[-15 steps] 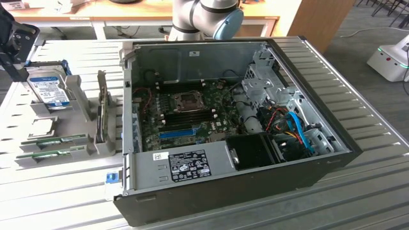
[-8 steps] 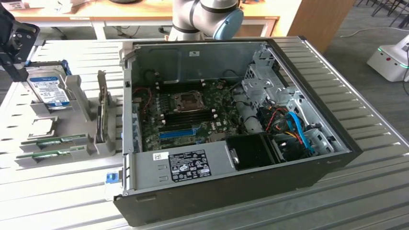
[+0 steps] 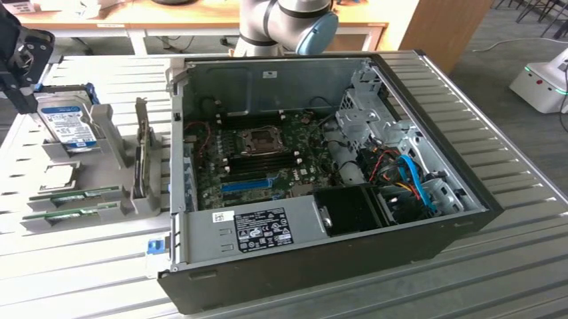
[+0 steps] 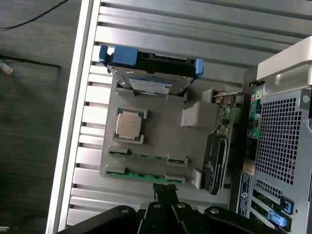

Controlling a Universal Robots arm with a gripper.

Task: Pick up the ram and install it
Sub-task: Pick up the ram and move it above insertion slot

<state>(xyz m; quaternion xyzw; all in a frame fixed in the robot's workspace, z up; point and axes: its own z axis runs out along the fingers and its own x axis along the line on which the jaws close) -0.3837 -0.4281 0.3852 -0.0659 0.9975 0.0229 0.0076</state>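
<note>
Hand (image 4: pixel 165 187) closed, empty | ram (image 4: pixel 142 176) slotted in grey holder (image 4: pixel 161 136), below hand, untouched

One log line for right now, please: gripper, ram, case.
gripper: shut, empty, above parts holder | ram sticks: both lying in holder slots, not picked | computer case: open, side panel off
</note>
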